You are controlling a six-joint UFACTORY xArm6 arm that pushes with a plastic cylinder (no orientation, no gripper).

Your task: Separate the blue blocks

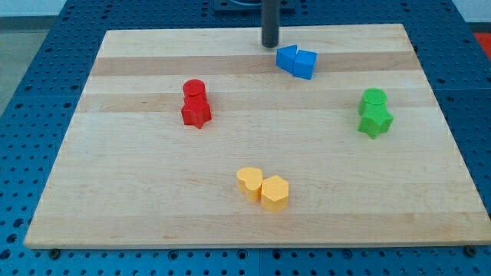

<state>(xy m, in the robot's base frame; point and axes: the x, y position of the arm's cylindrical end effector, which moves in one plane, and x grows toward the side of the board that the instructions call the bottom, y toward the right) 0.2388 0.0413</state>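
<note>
Up near the top centre of the frame, two bright blue blocks, the left blue block (287, 58) and the right blue block (304, 64), sit touching, faceted and angular. My tip (270, 45) is a bare rod end standing just upper-left of them, apart.

bright, even light; soft shadows
</note>
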